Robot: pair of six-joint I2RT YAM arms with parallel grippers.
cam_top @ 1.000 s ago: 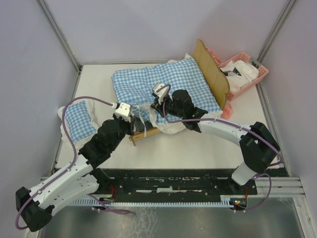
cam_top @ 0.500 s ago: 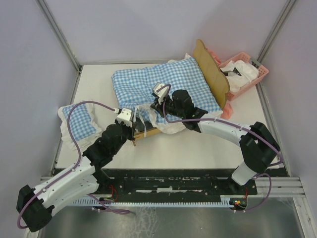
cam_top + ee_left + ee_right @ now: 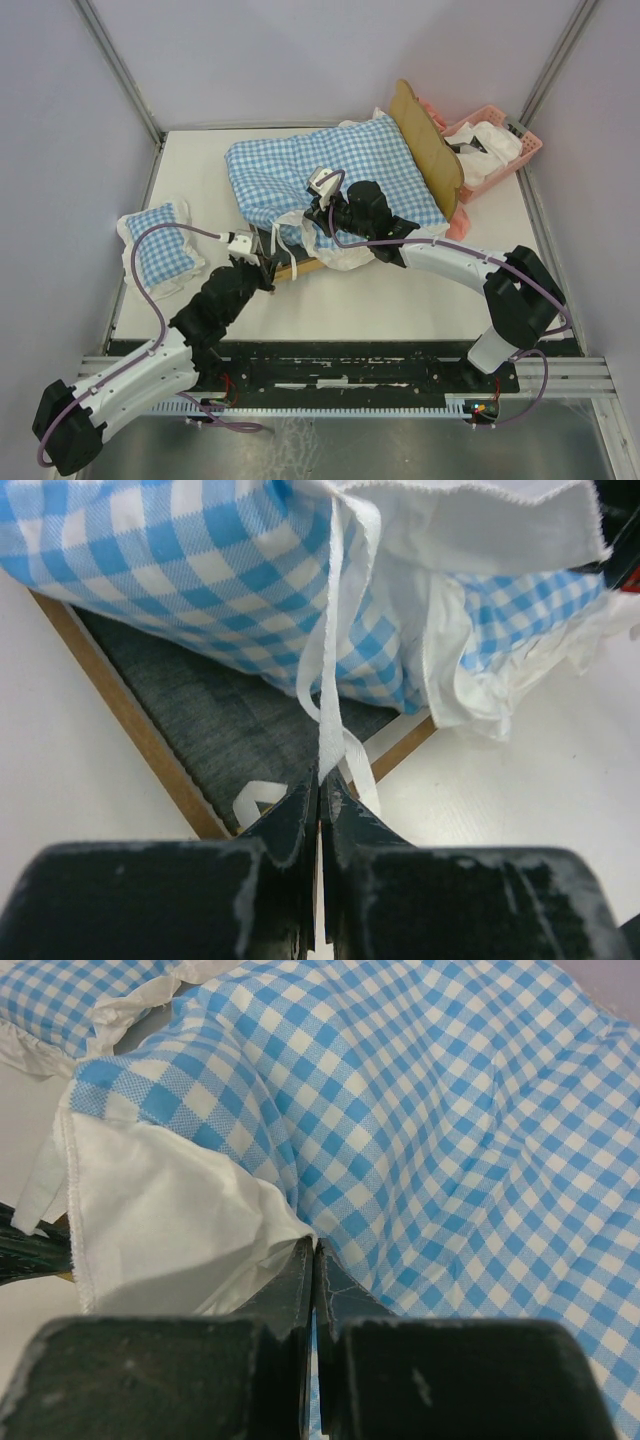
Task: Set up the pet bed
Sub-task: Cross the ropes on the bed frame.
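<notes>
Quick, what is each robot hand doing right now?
Left hand: closed on a white ribbon.
Right hand: closed on the checked cushion.

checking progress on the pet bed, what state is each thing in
left gripper, shut on white tie
right gripper, shut on checked cushion corner
pet bed, upright, grey base partly uncovered
checked cushion, lying over the bed
small checked pillow, lying off the bed, left
pink basket, holding white cloth
</notes>
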